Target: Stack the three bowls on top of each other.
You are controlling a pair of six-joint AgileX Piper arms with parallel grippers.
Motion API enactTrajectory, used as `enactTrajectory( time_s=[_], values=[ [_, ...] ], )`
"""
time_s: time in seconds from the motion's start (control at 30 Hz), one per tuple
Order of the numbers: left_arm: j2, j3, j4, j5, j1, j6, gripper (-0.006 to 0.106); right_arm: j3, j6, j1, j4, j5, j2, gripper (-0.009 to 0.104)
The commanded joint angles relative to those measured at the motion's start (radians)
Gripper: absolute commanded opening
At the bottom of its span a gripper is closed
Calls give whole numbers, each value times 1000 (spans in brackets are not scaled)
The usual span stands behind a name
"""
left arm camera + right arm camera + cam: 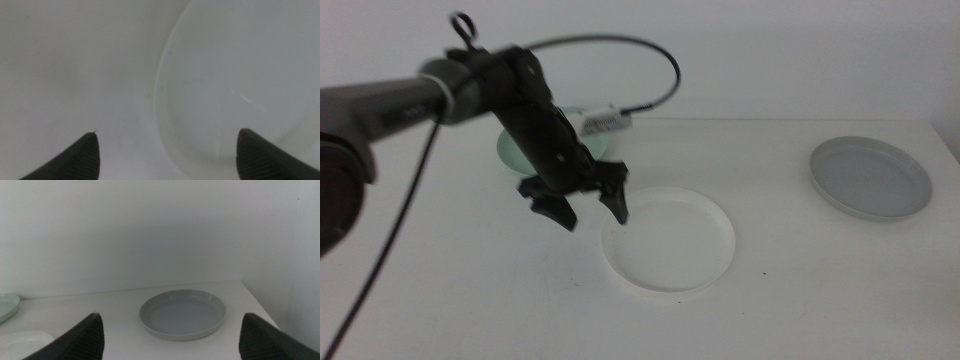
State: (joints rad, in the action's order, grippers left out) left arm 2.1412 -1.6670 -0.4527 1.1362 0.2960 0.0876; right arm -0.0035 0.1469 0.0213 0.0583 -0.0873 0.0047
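Three bowls: spread apart across the table (440, 300).
Middle view: left gripper (590, 207) hangs wide open and empty at the white bowl's (670, 245) left rim; mint green bowl (510, 150) behind the arm, light grey bowl (870, 178) far right near the edge.
Left wrist view: jaws straddle the white rim, touching nothing.
Right wrist view: right gripper (172, 335) open, empty, facing the grey bowl.

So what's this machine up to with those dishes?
The left gripper hangs open over the near-left rim of the white bowl. The green bowl sits behind the arm, and the grey bowl lies off to the right. Nothing is stacked yet. The right gripper waits, open, facing the grey bowl.
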Motion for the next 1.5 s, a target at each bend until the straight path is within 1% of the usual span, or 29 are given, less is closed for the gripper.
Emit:
enactTrajectory(
  time_s=[0.0,0.1,0.17,0.27,0.47,0.53,0.6,0.7,0.77,0.83,0.93,1.03,1.07,1.23,1.33,1.47],
  values=[
    [-47,-41,-19,85,-39,17,94,3,-5,-2,6,5,-5,93],
    [-140,-52,-4,85,-80,13,94,3,-5,-2,6,5,-5,93],
    [-207,-52,35,85,-89,-16,94,3,-5,-2,6,5,-5,93],
    [-299,-52,161,85,-95,-93,94,3,-5,-2,6,5,-5,93],
    [-389,-52,453,85,-97,-124,94,3,-5,-2,6,5,-5,93],
    [-391,-52,519,85,-97,-142,94,3,-5,-2,6,5,-5,93],
    [-389,-52,552,67,-97,-139,94,3,-5,-2,6,5,-5,93],
    [-359,-60,561,-18,-108,-158,94,3,-5,-2,6,5,-5,93],
    [-313,-98,546,-19,-130,-164,94,3,-5,-2,6,5,-5,93],
    [-242,-170,504,-4,-163,-158,94,3,-5,-2,6,5,-5,93],
    [-126,-305,402,31,-214,-110,94,3,-5,-2,6,5,-5,93],
    [3,-446,332,85,-256,-88,94,3,-5,-2,6,5,-5,93],
    [49,-487,322,85,-261,-88,94,3,-5,-2,6,5,-5,93],
    [247,-699,314,85,-267,-88,94,3,-5,-2,6,5,-5,93],
    [326,-758,302,85,-267,-88,94,3,-5,-2,6,5,-5,93],
    [387,-767,297,85,-267,-88,94,3,-5,-2,6,5,-5,93]
  ],
)
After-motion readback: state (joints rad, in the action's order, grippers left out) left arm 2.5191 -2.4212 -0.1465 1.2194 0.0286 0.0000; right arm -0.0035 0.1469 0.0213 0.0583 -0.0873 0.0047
